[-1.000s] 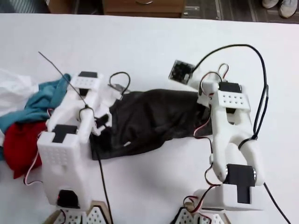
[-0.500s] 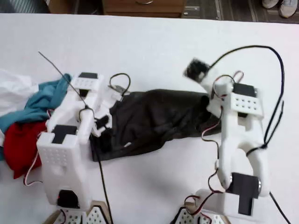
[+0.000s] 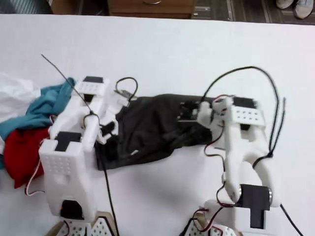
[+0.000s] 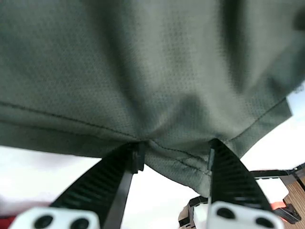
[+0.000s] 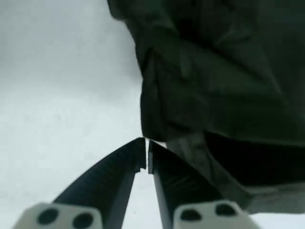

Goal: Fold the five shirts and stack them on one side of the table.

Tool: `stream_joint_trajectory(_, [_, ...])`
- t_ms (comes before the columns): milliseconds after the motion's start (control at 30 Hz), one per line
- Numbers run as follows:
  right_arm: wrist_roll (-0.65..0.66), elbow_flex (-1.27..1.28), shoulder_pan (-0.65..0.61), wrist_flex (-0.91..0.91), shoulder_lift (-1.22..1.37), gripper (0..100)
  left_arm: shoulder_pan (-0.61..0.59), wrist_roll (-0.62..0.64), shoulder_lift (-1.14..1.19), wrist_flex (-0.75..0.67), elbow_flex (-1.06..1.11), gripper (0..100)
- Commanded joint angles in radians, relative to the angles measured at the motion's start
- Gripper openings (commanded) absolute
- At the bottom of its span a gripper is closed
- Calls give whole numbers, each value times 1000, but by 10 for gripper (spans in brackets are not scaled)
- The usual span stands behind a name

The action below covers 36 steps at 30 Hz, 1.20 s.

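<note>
White tabletop (image 3: 162, 44) stretches under both arms, with the dark shirt (image 3: 152, 128) lying crumpled across the middle between them. I see the left gripper (image 4: 175, 151) at one hemmed edge of it, jaws spread wide, the hem draped across the gap but not pinched. The right gripper (image 5: 146, 149) sits low at the opposite end, jaws pressed tip to tip with nothing between them, just beside a bunched fold of cloth. Heaped at the table's left edge, beside the left arm, lie a teal shirt (image 3: 47, 101), a red shirt (image 3: 17, 147) and a white shirt (image 3: 15, 93), none of them folded.

I judge the dark shirt to be light, thin and limp. It should sag and slide on the smooth surface rather than keep a shape. The stitched hem or a corner, where the fabric is doubled, looks like the surest place to pinch, while a grab mid-panel would likely only gather a wad. The right jaws would have to part before taking that edge.
</note>
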Motion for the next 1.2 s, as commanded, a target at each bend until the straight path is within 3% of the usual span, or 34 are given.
stream_joint_trajectory(0, [-23, 23, -30, -163, -48, 20, 14, 6, 6, 14, 24, 247])
stream_joint_trajectory(133, [-130, 21, -30, -338, -50, 20, 14, 6, 6, 14, 24, 247])
stream_joint_trajectory(567, [-149, 21, -35, -507, 81, 20, 18, 6, 6, 11, 24, 247])
stream_joint_trajectory(800, [-388, -86, -28, -719, 177, 20, 18, 6, 8, 14, 24, 247])
stream_joint_trajectory(1033, [-427, -189, -16, -707, 179, 20, 18, 6, 8, 14, 24, 247])
stream_joint_trajectory(1167, [-425, -187, 27, -545, 101, 20, 18, 6, 8, 11, 24, 247])
